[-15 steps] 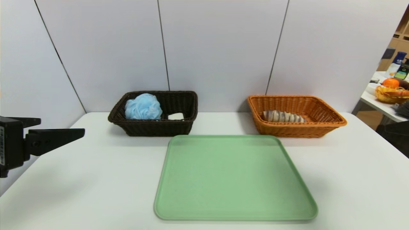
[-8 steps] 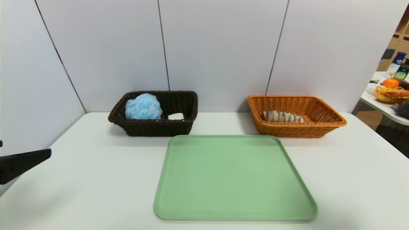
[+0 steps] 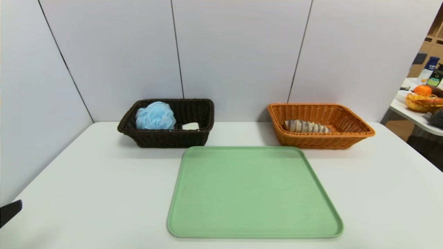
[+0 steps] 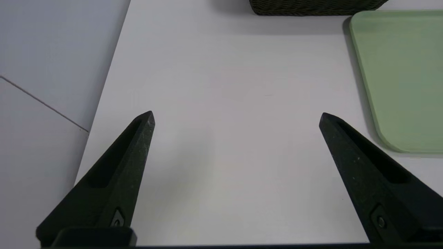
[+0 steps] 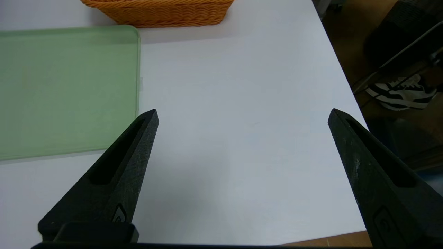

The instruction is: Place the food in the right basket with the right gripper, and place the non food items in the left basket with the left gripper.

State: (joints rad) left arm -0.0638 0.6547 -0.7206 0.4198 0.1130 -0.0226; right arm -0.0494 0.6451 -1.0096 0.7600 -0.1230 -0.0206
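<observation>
Table [image 3: 114, 186] backs onto white panels [image 3: 238, 52]; 2 pincers [image 4: 237, 112] [image 5: 244, 110] (wide open, gripping nothing) hover above.

Bright white tabletop, soft shadows beneath dark basket [image 3: 166, 140].

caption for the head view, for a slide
Blue bath pouf and white soap bar in the dark basket, striped bread in the orange basket
</observation>
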